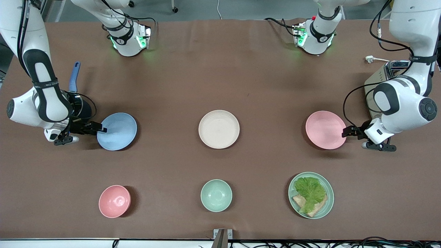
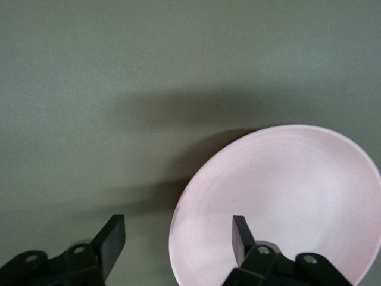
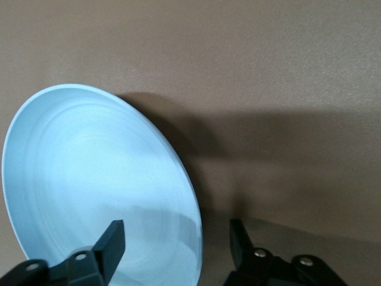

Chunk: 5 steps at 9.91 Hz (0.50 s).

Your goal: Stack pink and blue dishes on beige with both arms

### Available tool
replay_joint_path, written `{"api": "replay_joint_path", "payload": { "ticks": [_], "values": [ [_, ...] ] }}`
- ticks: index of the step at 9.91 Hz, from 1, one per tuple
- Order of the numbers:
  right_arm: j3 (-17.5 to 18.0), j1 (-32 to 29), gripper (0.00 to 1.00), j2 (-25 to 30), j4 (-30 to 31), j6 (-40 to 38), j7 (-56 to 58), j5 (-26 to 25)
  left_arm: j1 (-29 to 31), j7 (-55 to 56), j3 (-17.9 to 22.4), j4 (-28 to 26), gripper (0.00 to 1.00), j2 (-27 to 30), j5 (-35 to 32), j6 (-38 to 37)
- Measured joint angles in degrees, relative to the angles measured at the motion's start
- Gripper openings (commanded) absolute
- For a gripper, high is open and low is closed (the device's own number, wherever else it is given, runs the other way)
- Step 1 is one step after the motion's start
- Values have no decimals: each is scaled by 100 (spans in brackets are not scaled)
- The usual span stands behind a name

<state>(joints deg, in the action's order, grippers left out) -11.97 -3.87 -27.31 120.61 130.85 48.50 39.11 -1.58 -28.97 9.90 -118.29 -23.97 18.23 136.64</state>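
Beige plate (image 1: 219, 129) between two dishes (image 1: 117, 131) (image 1: 326, 130) — bowls (image 1: 216, 195) nearer camera.

No legible text or labels

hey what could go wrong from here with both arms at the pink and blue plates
1. Each open hand straddles only a rim: the left hand at the pink plate, the right hand at the blue plate. Such an edge grip might let a plate tilt or slip.
2. Both plates go to the one beige plate between them, so the arms might collide if they arrive together.
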Motion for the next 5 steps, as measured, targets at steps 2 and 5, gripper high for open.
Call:
{"api": "replay_joint_path", "payload": {
  "ticks": [2,5],
  "values": [
    [-2,-1,32,-33,0,0,13,13,4,-152,-1,-257,59,-81,130,341],
    [-21,-16,0,-43,-4,10,18,28,-8,-193,-3,-447,13,-135,132,553]
  ]
}}
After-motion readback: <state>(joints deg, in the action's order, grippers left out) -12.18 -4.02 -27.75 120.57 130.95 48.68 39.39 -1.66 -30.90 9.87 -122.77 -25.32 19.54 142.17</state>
